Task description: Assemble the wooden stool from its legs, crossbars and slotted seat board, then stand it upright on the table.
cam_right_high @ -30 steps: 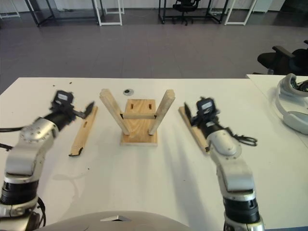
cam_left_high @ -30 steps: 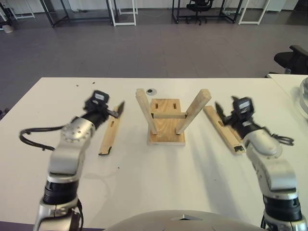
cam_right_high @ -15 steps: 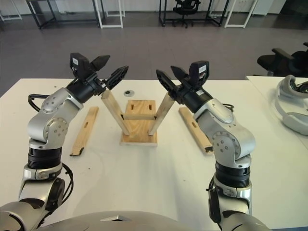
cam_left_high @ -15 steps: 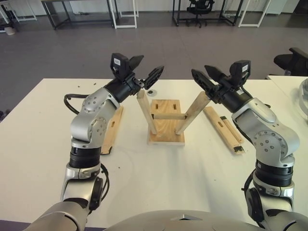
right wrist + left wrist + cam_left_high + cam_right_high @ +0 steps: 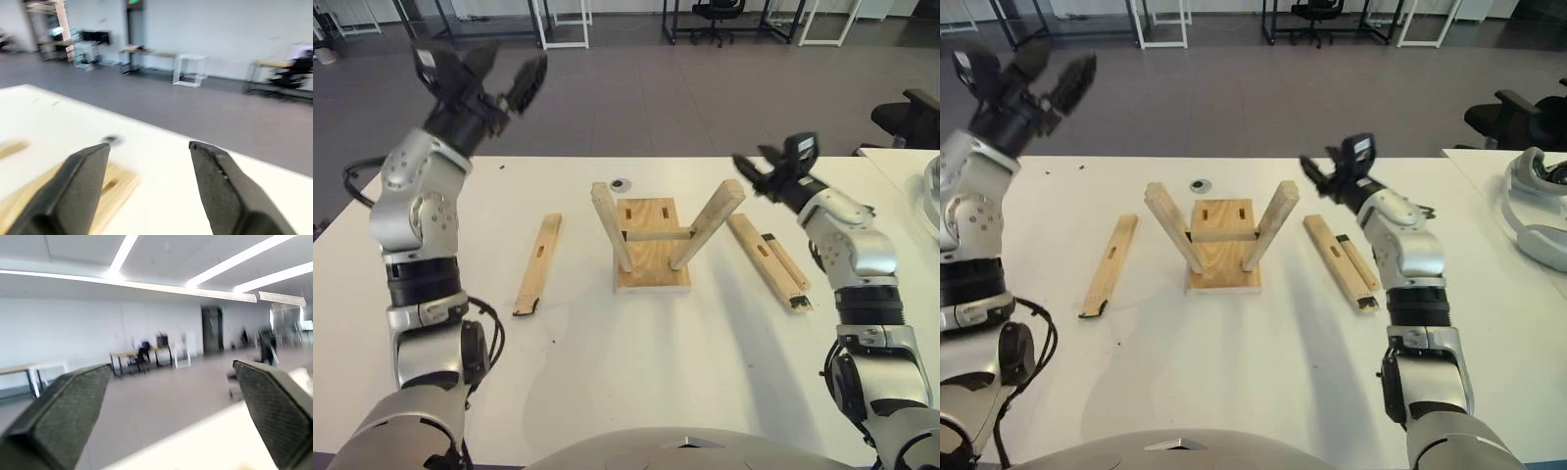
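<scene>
Seat board point(image 5: 652, 277) lay flat mid-counter point(image 5: 607, 372), two legs point(image 5: 610, 227) splayed up from it, crossbar point(image 5: 656, 235) between them. Loose leg point(image 5: 538, 262) lay flat at its 9 o'clock, two more loose pieces point(image 5: 766, 260) at 3 o'clock. Left claw point(image 5: 506, 69) was released and empty, raised high at 10 o'clock. Right claw point(image 5: 752, 163) was released and empty at 2 o'clock, near the right leg's tip.

The left claw point(image 5: 519, 57) shows blurred; the small round disc point(image 5: 622, 184) is unidentifiable.
</scene>
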You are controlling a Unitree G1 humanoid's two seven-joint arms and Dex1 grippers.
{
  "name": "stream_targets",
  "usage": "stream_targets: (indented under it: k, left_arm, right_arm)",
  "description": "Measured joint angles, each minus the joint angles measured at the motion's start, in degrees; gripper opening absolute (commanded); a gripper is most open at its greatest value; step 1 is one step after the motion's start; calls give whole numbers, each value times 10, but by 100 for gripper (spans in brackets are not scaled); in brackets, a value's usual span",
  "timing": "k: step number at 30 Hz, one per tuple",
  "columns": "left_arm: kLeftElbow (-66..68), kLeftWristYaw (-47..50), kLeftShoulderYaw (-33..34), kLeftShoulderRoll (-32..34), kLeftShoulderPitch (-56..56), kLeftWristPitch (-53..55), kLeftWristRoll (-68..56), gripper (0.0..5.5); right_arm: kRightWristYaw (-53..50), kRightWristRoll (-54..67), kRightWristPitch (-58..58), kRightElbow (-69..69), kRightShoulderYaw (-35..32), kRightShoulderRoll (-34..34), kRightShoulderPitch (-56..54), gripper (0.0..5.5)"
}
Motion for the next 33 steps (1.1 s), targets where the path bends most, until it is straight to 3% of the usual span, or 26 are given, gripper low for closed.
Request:
stream_targets:
  k: [4, 6, 8, 10, 14, 17, 21, 23, 28, 31, 33]
  left_arm:
    - [-105, -175, -84, 153, 271, -3, 67, 459]
    - [-162, -221, -111, 219, 333, -3, 103, 459]
    - [-203, -215, -132, 232, 334, -7, 137, 459]
    - [-229, -208, -164, 233, 325, -14, 176, 459]
    - [-203, -201, -242, 233, 304, -54, 271, 459]
    - [-147, -194, -294, 206, 256, -96, 326, 459]
    - [-32, -169, -331, 117, 158, -137, 357, 459]
    - [78, -139, -342, 46, 87, -151, 371, 459]
    - [394, -39, -323, -106, -82, -220, 380, 459]
    - [458, -29, -300, -98, -125, -320, 376, 459]
    - [450, -31, -280, -39, -107, -359, 377, 459]
  right_arm:
    - [140, 38, 16, -145, 83, -7, 89, 302]
    - [193, 63, 52, -246, 137, -22, 127, 302]
    - [203, 82, 73, -304, 155, -16, 138, 302]
    - [135, -5, 35, -232, 160, -7, 112, 302]
    - [16, -231, -61, 13, 192, -60, 36, 302]
    - [54, -251, -102, 57, 203, -88, 64, 302]
    - [153, -208, -68, -78, 178, -169, 164, 302]
    - [169, -179, -23, -132, 148, -200, 210, 302]
    - [118, -223, 2, -115, 132, -185, 195, 302]
    - [104, -208, 21, -113, 104, -171, 196, 302]
    - [102, -183, 22, -106, 73, -156, 197, 302]
